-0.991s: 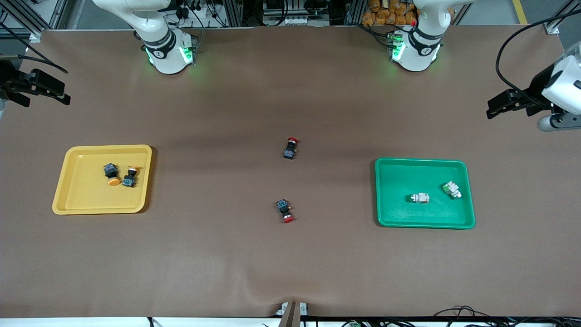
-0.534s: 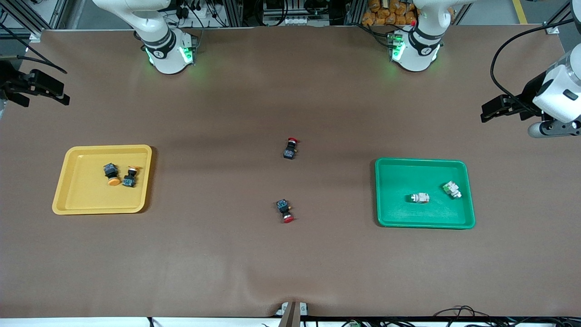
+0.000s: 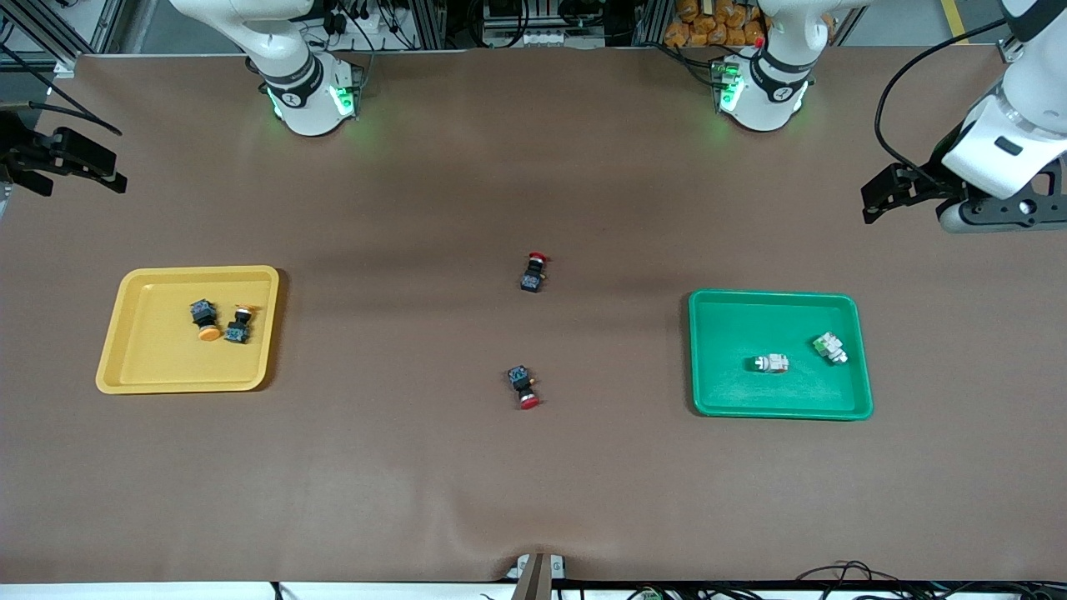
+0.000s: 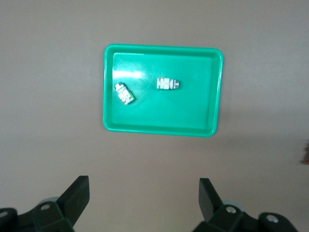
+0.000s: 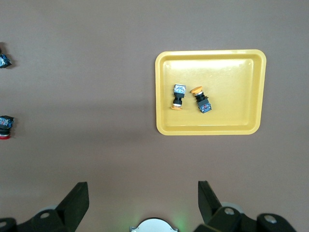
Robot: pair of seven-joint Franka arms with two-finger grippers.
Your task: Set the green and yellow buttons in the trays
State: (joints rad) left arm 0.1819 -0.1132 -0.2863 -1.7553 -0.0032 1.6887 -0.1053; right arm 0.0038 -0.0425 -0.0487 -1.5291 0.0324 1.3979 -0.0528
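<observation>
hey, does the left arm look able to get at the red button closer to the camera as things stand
Probably yes. The left gripper is open and holds nothing, up over bare table at the left arm's end. The nearer red button lies alone mid-table, clear of the green tray. Whether it lies within the arm's reach is uncertain.

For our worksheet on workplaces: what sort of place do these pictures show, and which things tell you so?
Probably a robotics lab or test cell: two arm bases bolted along a brown-covered table, with sorting trays, one yellow and one green, and loose cables at its edges.
</observation>
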